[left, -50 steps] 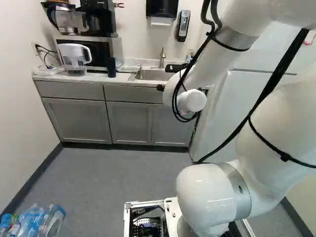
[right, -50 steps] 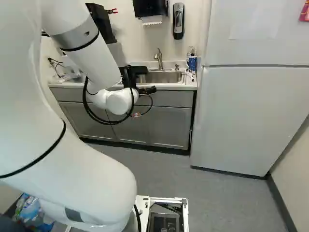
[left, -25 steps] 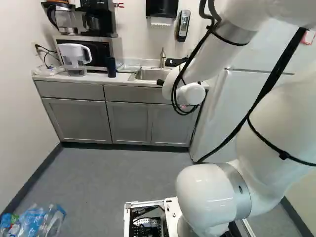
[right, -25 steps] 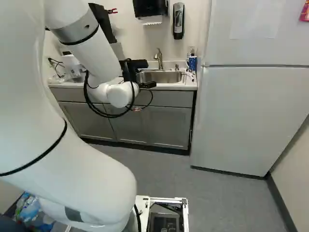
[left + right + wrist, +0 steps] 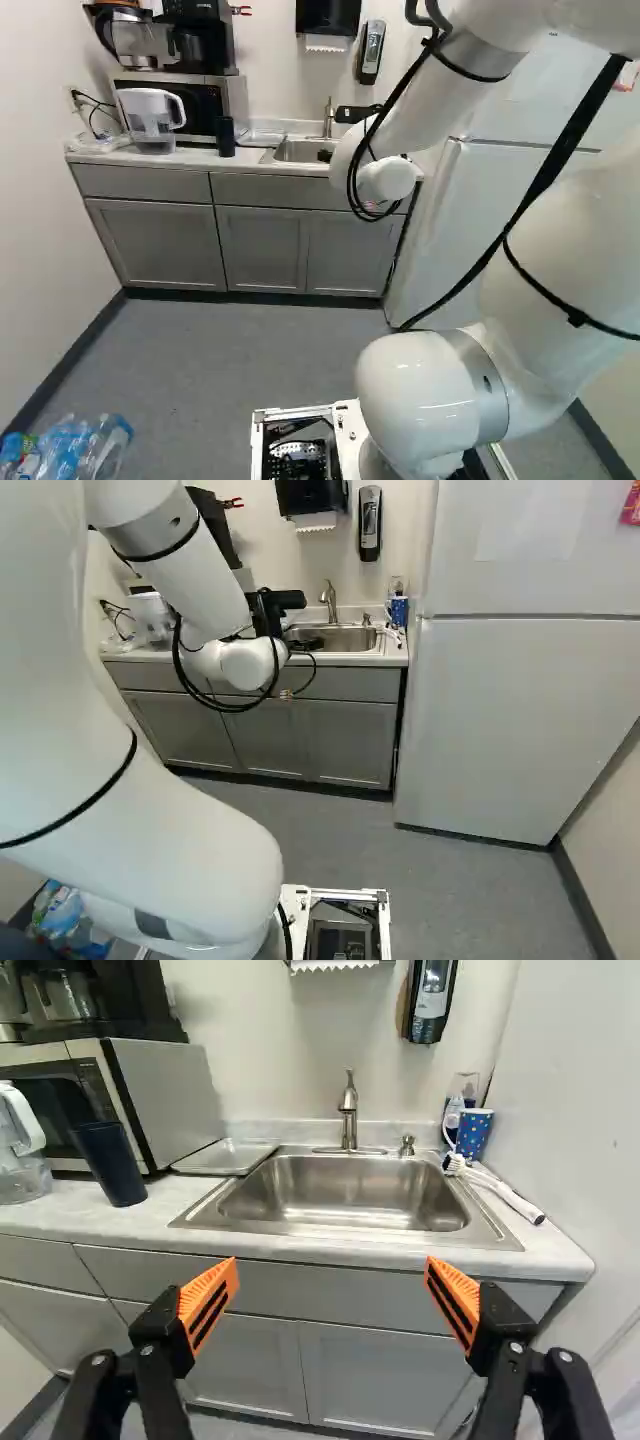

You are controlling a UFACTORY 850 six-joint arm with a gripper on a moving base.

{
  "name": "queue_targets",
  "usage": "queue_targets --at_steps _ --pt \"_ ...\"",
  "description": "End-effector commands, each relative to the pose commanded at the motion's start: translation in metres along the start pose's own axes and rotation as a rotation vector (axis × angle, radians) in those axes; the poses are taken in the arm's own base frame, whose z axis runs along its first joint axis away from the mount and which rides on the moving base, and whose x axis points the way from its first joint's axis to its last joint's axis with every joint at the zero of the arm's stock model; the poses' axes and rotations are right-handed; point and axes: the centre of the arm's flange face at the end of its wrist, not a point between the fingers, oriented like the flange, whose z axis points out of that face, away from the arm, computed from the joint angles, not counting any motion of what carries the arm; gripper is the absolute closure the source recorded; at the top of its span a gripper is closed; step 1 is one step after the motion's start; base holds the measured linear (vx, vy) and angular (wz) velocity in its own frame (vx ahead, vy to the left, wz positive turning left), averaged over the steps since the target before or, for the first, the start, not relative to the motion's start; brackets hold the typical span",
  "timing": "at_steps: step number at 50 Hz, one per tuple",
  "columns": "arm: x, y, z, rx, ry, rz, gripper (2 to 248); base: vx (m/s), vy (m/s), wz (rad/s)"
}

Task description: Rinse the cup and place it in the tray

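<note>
My hand (image 5: 308, 643): fingers spread, seen in wrist view | dark cup (image 5: 225, 137): stands on counter (image 5: 120, 1222) beside microwave (image 5: 170, 1100); my arm hides it in right base view | dotted cup (image 5: 473, 1132): near sink (image 5: 340, 1228) | tray (image 5: 228, 1156): between dark cup and sink

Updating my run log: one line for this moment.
gripper: open, holding nothing | sink: ahead of gripper | dark cup: on counter by microwave | tray: between dark cup and sink | dotted cup: beside sink
</note>
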Motion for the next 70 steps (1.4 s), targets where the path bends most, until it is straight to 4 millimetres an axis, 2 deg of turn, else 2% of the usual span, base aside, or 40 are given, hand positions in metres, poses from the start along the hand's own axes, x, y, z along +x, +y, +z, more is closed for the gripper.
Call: queue_targets --at_steps 70 --pt "0.069 0.000 0.029 0.000 0.020 0.000 3 0.000 0.000 0.000"
